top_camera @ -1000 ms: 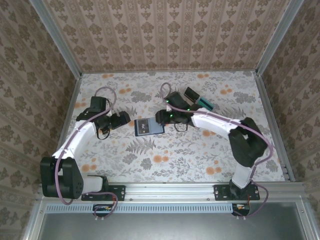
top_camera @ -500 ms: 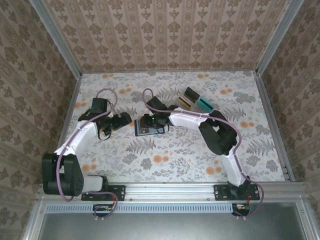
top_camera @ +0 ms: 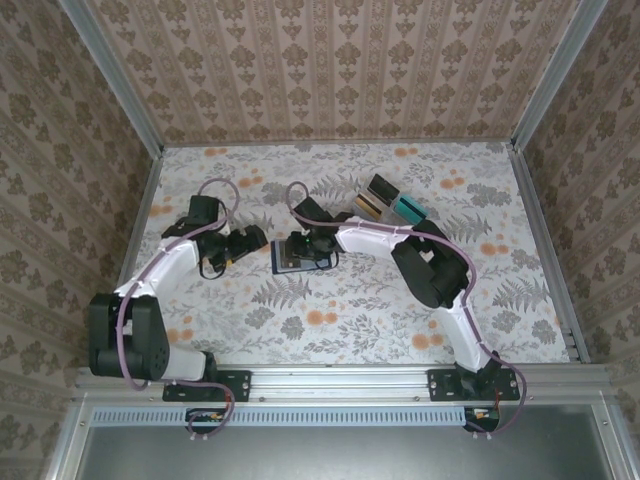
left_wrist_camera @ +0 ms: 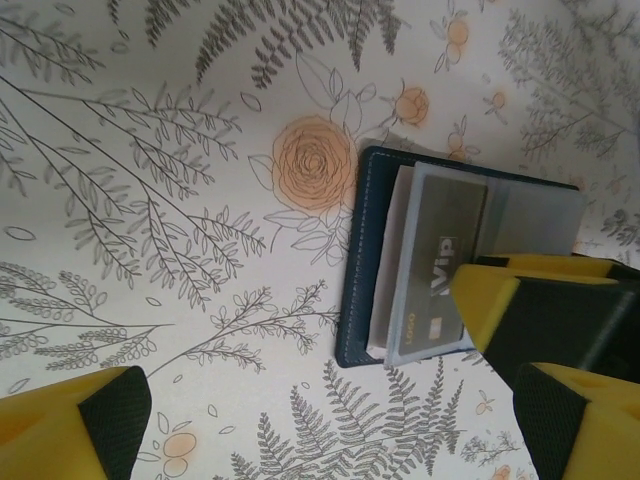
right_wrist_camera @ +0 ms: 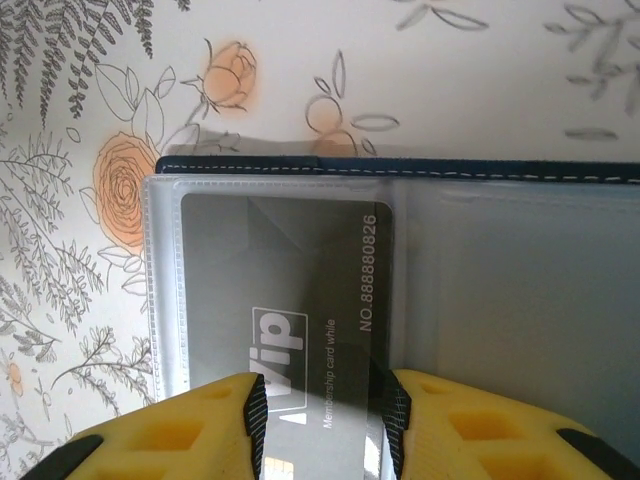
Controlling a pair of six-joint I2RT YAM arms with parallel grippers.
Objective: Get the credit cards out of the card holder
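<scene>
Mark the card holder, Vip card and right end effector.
card holder (right_wrist_camera: 450,168), right wrist view, navy stitched edge
Vip card (right_wrist_camera: 290,260), right wrist view, printed face
right end effector (right_wrist_camera: 325,400), right wrist view, between fingertips

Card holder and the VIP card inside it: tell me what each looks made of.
Card holder: looks like navy leather or faux leather, matt, with pale stitching along the edge. Its inner sleeve: clear soft plastic, glossy, with a ribbed seam at the border. VIP card: probably rigid plastic, grey, smooth, with printed lettering.
</scene>
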